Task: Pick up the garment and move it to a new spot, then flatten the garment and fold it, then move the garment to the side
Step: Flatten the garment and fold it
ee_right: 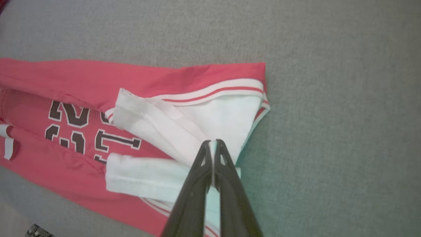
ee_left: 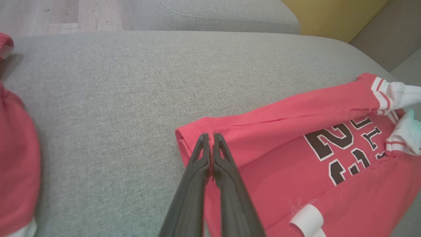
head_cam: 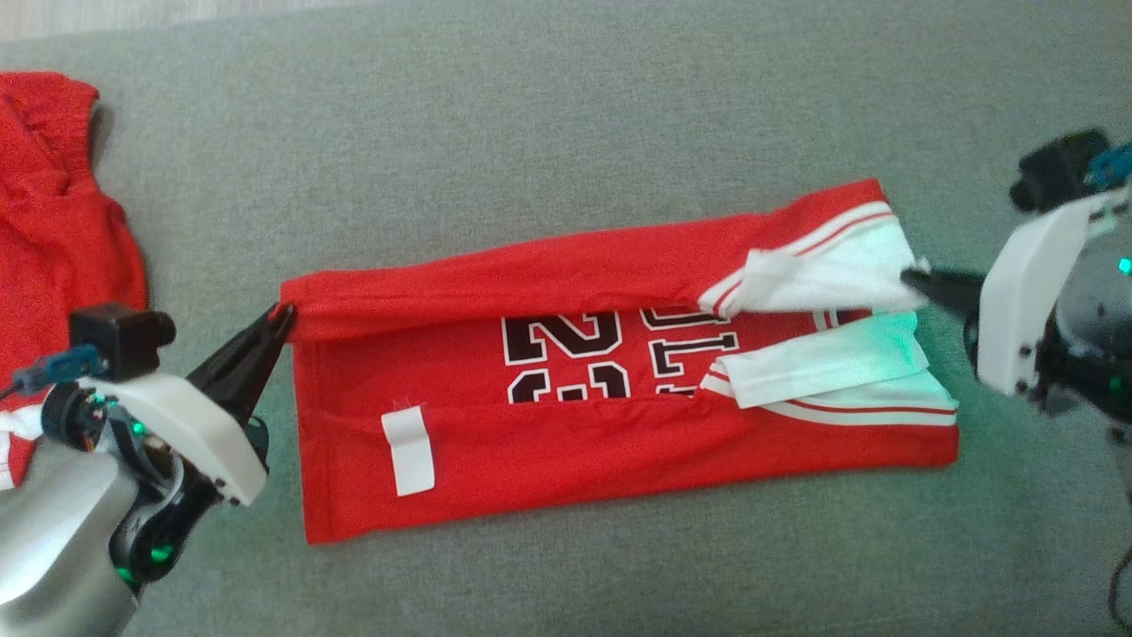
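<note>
Grey woven upholstery (head_cam: 566, 97), coarse and grippy, carries the work. Nearest, the left gripper (head_cam: 281, 317) is pinched tight on the corner of the red soft-knit garment (head_cam: 619, 442) with white sleeves (head_cam: 814, 364) and dark numerals, which lies mid-cushion, its far long edge folded over. Opposite, the right gripper (head_cam: 913, 277) is clamped on thin white sleeve fabric. Pulling unevenly could slip that slight pinch, or drag the fold askew against the rough weave; the loose sleeves may bunch. Farther left lies a crumpled red cloth (head_cam: 53, 221) with a ribbed band, well apart.
</note>
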Controlling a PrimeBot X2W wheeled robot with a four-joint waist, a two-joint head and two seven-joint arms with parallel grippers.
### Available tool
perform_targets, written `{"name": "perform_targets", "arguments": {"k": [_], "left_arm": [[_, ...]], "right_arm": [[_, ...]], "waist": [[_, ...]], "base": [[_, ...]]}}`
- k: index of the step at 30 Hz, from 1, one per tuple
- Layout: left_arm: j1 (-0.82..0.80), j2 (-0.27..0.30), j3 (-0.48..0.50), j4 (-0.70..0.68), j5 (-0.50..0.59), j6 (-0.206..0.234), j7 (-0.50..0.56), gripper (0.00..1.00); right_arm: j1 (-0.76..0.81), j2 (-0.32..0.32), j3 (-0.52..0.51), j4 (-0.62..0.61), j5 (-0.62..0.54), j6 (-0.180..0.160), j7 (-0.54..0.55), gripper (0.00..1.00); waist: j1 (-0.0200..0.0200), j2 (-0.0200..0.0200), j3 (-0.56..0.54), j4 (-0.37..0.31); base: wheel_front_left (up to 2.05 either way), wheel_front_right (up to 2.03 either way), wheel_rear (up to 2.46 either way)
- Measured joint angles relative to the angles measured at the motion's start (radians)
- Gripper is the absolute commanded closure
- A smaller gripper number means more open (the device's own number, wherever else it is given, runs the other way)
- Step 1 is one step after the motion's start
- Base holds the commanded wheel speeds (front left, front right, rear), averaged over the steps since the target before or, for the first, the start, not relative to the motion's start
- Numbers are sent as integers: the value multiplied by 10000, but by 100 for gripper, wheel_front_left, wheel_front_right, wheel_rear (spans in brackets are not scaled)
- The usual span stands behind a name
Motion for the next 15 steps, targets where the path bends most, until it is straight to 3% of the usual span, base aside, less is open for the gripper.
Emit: {"name": "perform_targets", "arguments": {"k": [4, 5, 6, 7, 8, 12, 15], "left_arm": [[74, 13, -205, 328, -98, -29, -180, 100], [115, 8, -230, 389, -167, -71, -182, 100], [115, 8, -230, 389, -167, -71, -182, 87], [192, -6, -263, 441, -240, -75, -186, 53], [275, -19, -311, 512, -288, -75, -232, 2], [538, -104, -334, 702, -165, 35, -777, 0], [642, -382, -56, 731, -107, 433, -1634, 0]], "right_arm": [[1049, 554, -754, -671, -351, 0, 761, 100], [1242, 669, -878, -800, -387, 0, 918, 62], [1242, 669, -878, -800, -387, 0, 918, 0], [1425, 815, -1030, -922, -479, 0, 986, 0], [1582, 947, -1158, -1058, -587, 0, 989, 0], [1924, 1208, -1367, -1613, -1028, 0, 886, 0], [1932, 1361, -1651, -1760, -1442, 0, 387, 0]], "waist": [[0, 0, -212, -7], [1, 0, -264, 0], [1, 0, -264, 0], [0, 0, -317, 6], [0, 0, -365, 12], [0, 0, -565, 62], [0, 0, -721, 123]], "base": [[0, 0, 0], [0, 0, 0], [0, 0, 0], [0, 0, 0], [0, 0, 0], [0, 0, 0], [0, 0, 0]]}}
